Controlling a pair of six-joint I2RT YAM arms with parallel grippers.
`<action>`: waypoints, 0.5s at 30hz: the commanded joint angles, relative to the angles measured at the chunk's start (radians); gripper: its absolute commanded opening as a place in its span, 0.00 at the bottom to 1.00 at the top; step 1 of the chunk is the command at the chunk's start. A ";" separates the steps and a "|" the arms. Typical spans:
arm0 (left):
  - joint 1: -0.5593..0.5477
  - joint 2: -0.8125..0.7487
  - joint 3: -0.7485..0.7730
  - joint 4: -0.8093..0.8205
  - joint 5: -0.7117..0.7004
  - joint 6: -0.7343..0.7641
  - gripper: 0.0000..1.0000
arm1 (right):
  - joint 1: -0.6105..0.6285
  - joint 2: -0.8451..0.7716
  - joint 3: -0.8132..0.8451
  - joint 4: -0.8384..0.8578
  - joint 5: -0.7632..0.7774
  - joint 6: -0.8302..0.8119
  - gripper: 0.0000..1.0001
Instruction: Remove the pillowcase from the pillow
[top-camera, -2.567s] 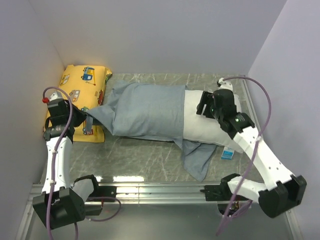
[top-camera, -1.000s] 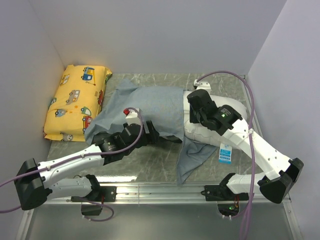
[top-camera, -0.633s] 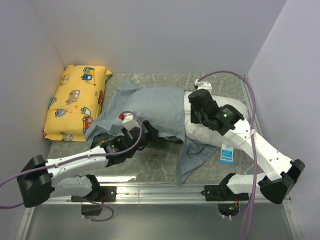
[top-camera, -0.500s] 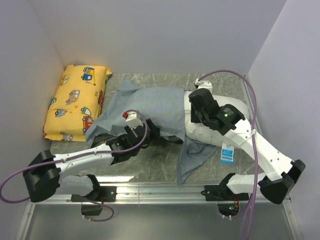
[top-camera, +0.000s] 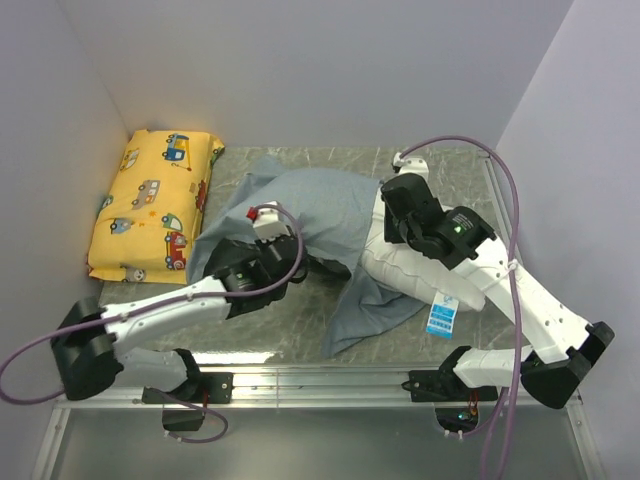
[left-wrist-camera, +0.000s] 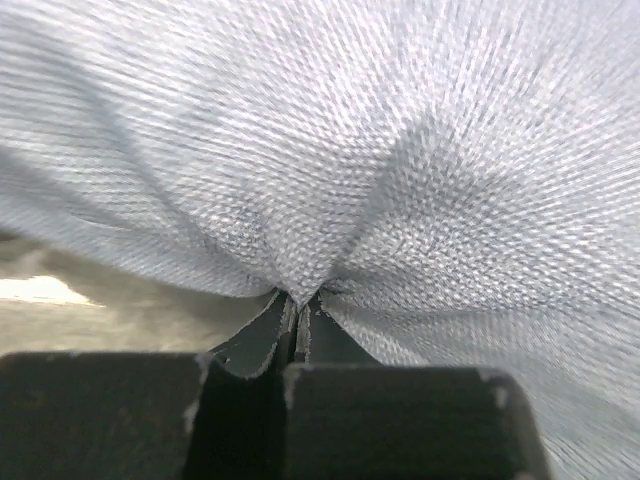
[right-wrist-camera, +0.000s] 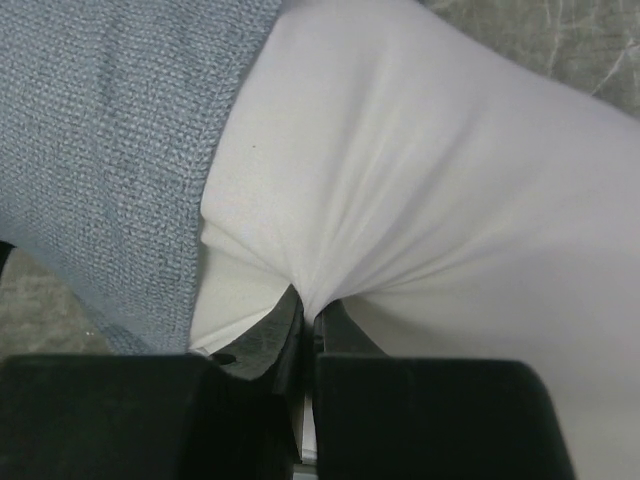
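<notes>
The grey pillowcase (top-camera: 318, 205) lies across the middle of the table and still covers the left part of the white pillow (top-camera: 400, 265). A loose flap of it trails toward the front. My left gripper (top-camera: 300, 262) is shut on a pinch of the grey pillowcase fabric (left-wrist-camera: 400, 180), which fans out from its closed tips (left-wrist-camera: 300, 305). Over the bare end of the pillow, my right gripper (top-camera: 392, 235) is shut on a fold of white pillow cloth (right-wrist-camera: 420, 180); that cloth bunches into its tips (right-wrist-camera: 308, 310). The pillowcase edge (right-wrist-camera: 110, 150) lies just left of that grip.
A yellow pillow printed with cartoon vehicles (top-camera: 155, 205) rests in the back left corner against the wall. A small blue and white tag (top-camera: 437, 318) hangs at the pillow's near right end. Walls close in the table on the left, back and right.
My left gripper has closed on the pillowcase fabric and shifted well to the right. The pillowcase has bunched leftward, and the pillow with its tag has tilted and slid a little toward the front.
</notes>
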 joint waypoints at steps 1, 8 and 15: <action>-0.013 -0.175 0.075 -0.086 -0.104 0.053 0.00 | 0.000 -0.061 0.119 0.055 0.105 -0.034 0.00; -0.066 -0.316 0.300 -0.334 -0.154 0.161 0.01 | -0.004 -0.093 0.205 0.018 0.125 -0.059 0.00; 0.125 -0.206 0.472 -0.446 -0.086 0.222 0.01 | -0.268 -0.102 -0.010 0.146 0.000 -0.082 0.00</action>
